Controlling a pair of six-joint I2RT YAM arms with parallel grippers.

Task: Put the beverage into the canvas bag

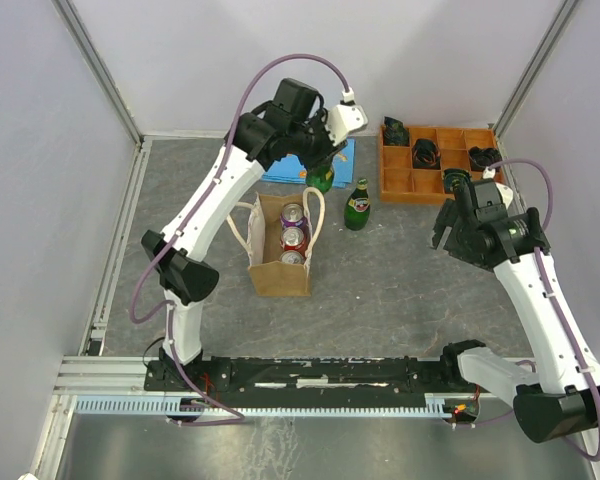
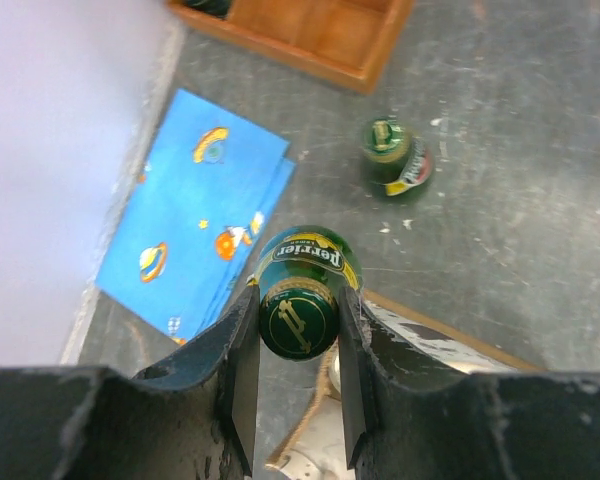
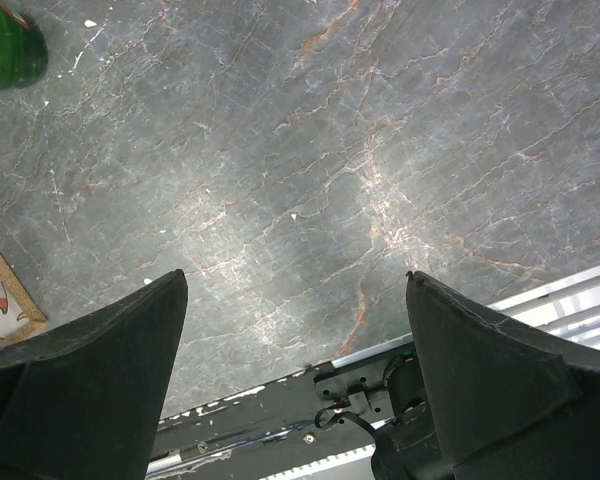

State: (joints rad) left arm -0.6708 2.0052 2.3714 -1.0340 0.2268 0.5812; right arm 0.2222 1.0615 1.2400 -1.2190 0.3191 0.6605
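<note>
The tan canvas bag (image 1: 281,262) stands upright mid-table with cream handles and three soda cans (image 1: 294,237) inside. My left gripper (image 2: 298,320) is shut on the cap and neck of a green Perrier bottle (image 2: 302,268), held just beyond the bag's far rim; in the top view the held bottle (image 1: 323,179) is partly hidden by the wrist. The bag's edge (image 2: 450,340) shows below it. A second green bottle (image 1: 357,205) stands on the table right of the bag and shows in the left wrist view (image 2: 395,158). My right gripper (image 3: 297,290) is open and empty above bare table.
An orange compartment tray (image 1: 404,184) holding dark objects sits at the back right. A blue patterned cloth (image 2: 195,215) lies behind the bag by the back wall. The arms' base rail (image 1: 310,375) runs along the near edge.
</note>
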